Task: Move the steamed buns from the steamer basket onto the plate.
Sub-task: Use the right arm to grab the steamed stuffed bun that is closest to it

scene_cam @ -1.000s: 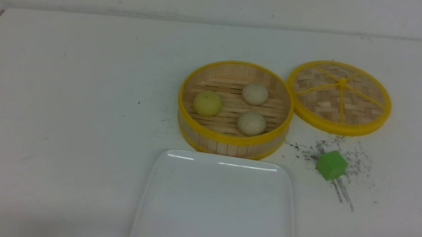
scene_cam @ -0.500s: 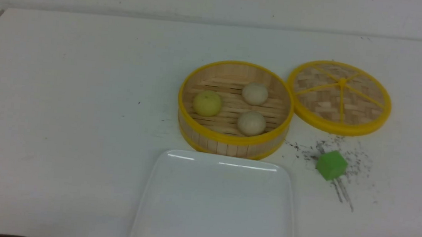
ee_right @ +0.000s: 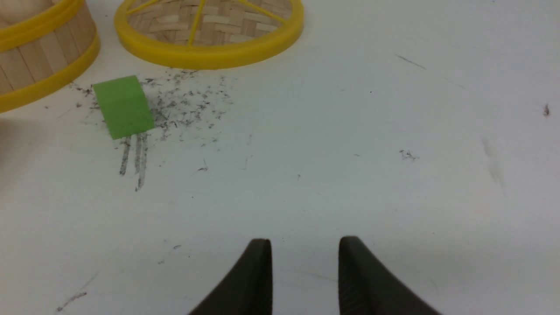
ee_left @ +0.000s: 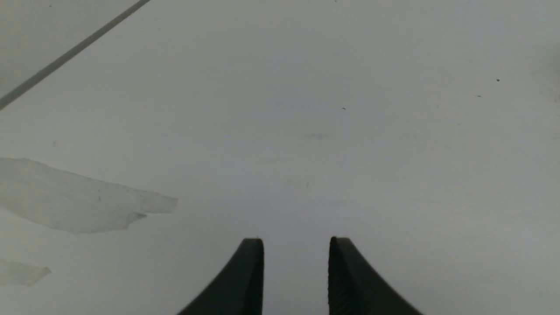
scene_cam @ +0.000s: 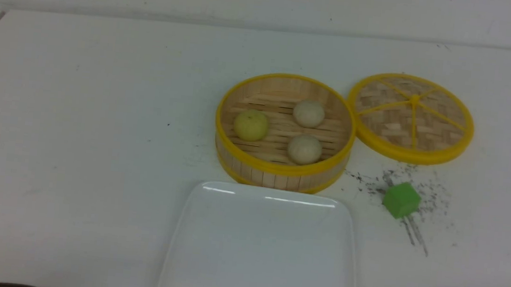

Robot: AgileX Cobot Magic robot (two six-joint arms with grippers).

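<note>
Bamboo steamer basket (scene_cam: 275, 177) holds the steamed buns (scene_cam: 304, 149); plate (scene_cam: 263, 257) perhaps touching.

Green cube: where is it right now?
Front view: the green cube sits on the table on the robot's right, nearer the robot than the woven lid and right of the steamer basket, touching neither, among dark scuff marks.

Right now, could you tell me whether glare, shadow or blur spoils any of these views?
Front view: two bright glare streaks along the far rim of the plate, and the picture is soft overall, so the steamed buns show little texture. Left wrist view: dim and grey, the left gripper a dark silhouette. Right wrist view: brighter, with the green cube and scuff marks crisp.
</note>
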